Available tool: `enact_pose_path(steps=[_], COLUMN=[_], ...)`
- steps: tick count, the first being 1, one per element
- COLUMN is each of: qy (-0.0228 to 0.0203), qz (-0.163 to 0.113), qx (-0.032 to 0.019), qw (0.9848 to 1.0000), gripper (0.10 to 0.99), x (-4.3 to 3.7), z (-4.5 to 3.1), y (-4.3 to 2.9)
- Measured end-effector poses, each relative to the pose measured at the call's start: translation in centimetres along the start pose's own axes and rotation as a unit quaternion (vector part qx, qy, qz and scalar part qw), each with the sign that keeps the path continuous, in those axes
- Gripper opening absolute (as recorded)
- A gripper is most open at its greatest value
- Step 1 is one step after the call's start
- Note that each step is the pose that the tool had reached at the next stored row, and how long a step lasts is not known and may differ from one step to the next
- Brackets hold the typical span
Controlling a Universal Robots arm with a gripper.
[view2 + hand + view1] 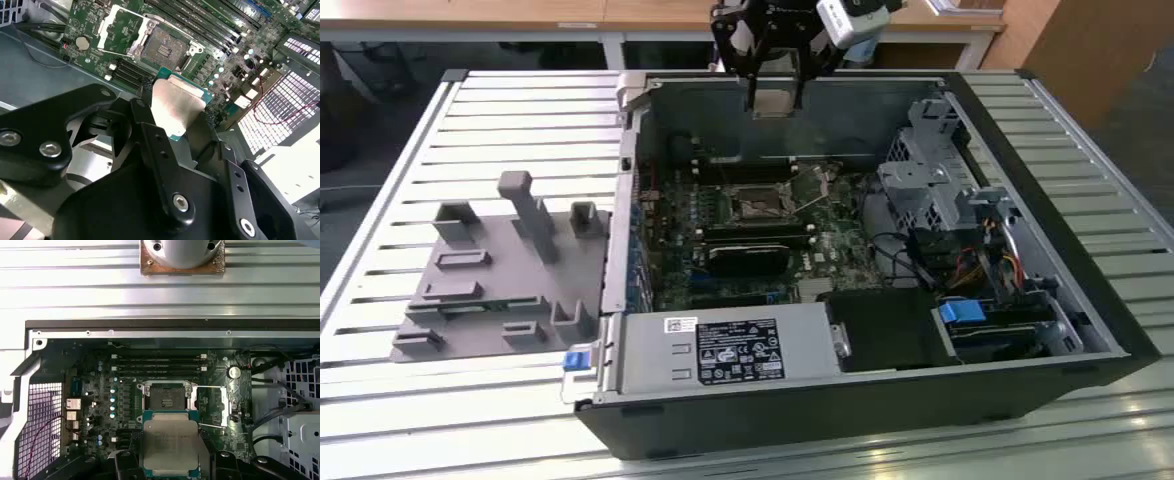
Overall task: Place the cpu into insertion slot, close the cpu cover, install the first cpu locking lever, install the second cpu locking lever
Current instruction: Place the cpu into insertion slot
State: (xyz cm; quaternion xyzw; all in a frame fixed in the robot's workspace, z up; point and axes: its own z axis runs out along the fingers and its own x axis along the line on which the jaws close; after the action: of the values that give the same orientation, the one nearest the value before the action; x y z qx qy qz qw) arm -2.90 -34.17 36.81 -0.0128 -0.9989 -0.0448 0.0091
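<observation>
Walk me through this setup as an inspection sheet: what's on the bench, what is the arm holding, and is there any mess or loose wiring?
Surface: slatted metal table carrying an open computer case.
Job's things: cpu held in the air above the board; insertion slot empty; cpu cover swung open.
Clutter: grey moulded fixture beside the case, at the exterior view's left.
Grippers: gripper shut on the cpu.
Cables: coloured wire bundle inside the case; thin red wire.
Surroundings: wooden desks behind the table.
</observation>
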Motion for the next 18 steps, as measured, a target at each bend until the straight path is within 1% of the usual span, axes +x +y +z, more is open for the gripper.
enact_pose_path(steps=[5, 7, 12, 18], qy=[-0.0001, -0.0005, -0.0032, -0.0063], qz=[0.001, 0.006, 0.037, 0.071], qx=[0.0001, 0.0002, 0.0001, -0.0004], qw=[1.0000, 1.0000, 0.9993, 0.9975], gripper=[0.525, 0.525, 0.525, 0.525], x=[0.00, 0.00, 0.00, 0.00], z=[0.00, 0.00, 0.05, 0.11], y=[0.00, 0.00, 0.00, -0.01])
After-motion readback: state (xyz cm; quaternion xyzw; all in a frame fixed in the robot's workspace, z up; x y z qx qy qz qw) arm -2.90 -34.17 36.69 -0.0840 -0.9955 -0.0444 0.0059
